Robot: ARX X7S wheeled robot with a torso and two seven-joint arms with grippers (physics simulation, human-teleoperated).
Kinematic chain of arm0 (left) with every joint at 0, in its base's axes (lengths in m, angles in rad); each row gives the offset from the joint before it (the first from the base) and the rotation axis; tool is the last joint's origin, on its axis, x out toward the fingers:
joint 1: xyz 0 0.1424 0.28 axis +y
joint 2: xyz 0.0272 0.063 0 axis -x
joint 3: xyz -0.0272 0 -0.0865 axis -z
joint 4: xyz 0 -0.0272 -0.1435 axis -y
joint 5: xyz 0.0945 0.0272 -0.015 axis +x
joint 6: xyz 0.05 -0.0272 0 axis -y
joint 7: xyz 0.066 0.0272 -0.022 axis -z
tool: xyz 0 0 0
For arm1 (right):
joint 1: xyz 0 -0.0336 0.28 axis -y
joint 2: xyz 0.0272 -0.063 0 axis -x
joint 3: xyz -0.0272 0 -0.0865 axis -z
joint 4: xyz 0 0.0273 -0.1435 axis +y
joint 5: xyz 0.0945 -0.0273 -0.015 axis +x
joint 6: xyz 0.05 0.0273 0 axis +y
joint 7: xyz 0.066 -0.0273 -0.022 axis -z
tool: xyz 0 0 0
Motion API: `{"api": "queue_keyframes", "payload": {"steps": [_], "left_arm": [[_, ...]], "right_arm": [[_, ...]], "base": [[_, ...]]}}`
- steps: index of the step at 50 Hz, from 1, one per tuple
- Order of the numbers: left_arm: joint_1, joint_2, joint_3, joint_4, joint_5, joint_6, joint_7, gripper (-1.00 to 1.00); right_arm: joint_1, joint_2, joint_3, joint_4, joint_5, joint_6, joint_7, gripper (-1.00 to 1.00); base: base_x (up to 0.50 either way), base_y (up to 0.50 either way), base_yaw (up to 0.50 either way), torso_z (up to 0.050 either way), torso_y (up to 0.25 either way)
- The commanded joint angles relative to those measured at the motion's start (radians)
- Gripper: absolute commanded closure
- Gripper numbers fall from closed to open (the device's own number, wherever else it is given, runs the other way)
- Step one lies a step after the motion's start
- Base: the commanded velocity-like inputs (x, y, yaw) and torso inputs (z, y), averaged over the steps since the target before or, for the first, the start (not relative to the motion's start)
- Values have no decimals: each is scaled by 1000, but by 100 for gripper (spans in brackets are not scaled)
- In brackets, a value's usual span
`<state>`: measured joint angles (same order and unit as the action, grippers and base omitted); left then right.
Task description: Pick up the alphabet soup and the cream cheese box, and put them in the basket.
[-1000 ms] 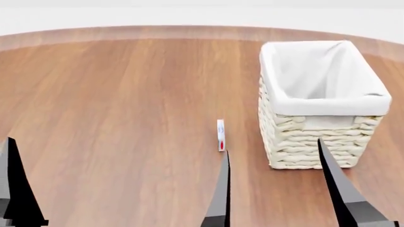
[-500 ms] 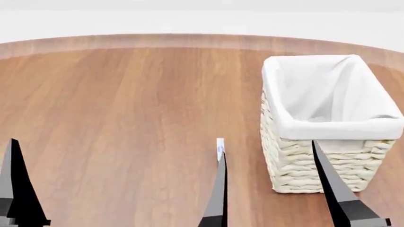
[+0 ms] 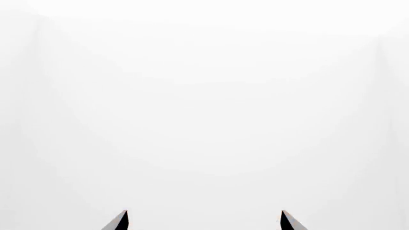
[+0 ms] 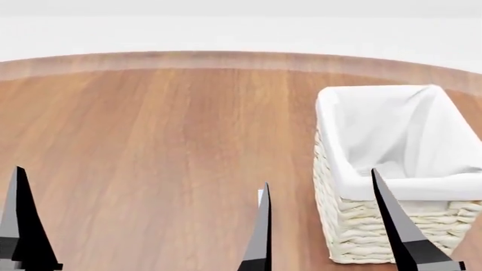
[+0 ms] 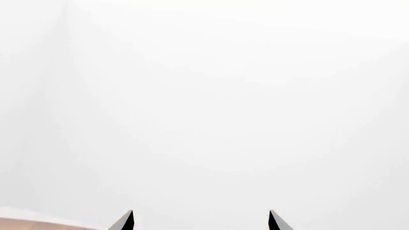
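Cream cheese box [image 4: 261, 196] peeks out behind your right tool [image 4: 320, 226], whose prongs stand wide and empty; lower squarely over it, clear of the basket [image 4: 354, 231].

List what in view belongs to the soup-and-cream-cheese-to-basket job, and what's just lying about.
Job items:
- basket, white lining, nothing seen inside
- cream cheese box, only a sliver showing behind a right finger
- alphabet soup: not in view
- left gripper and right gripper, fingers apart, holding nothing

Lying about:
- nothing else visible; only the wooden table
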<state>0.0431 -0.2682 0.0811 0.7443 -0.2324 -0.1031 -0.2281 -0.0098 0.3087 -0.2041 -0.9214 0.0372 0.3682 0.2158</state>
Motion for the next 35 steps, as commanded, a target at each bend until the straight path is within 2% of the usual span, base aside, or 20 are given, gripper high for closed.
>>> {"api": "queue_keyframes", "payload": {"steps": [1, 9, 14, 17, 26, 27, 34, 35], "left_arm": [[0, -4, 7, -5, 1, 5, -5, -100], [-4, -8, 9, -7, -1, 6, -9, -100], [-8, -9, 12, -8, 0, 2, -12, -100], [-7, -11, 13, -8, 0, 2, -15, -100], [-2, -15, 13, -13, -3, 13, -17, -100], [1, -17, 12, -10, -3, 13, -18, -100], [5, -22, 16, 2, 6, 1, -27, -100], [5, -23, 18, 0, 7, 2, -27, -100]], "right_arm": [[7, 6, 0, -11, 8, 17, 6, -100], [-9, 9, -7, 24, 3, -33, 12, -100], [15, 9, -3, -1, 18, 17, 11, -100], [-2, 10, -6, 25, 13, -25, 15, -100], [14, 8, -6, 0, 15, 21, 28, -100], [0, -13, 19, 16, 14, -17, 59, -100], [-3, -10, 25, 1, 18, 0, 70, -100], [-21, -9, 23, 22, 12, -38, 73, -100]], "base": [[215, 0, 0, 0, 0], [214, 0, 0, 0, 0], [215, 0, 0, 0, 2], [212, 0, 0, 0, 0], [214, 0, 0, 0, 0], [180, 0, 0, 0, 0], [16, 0, 0, 0, 0], [0, 0, 0, 0, 0]]}}
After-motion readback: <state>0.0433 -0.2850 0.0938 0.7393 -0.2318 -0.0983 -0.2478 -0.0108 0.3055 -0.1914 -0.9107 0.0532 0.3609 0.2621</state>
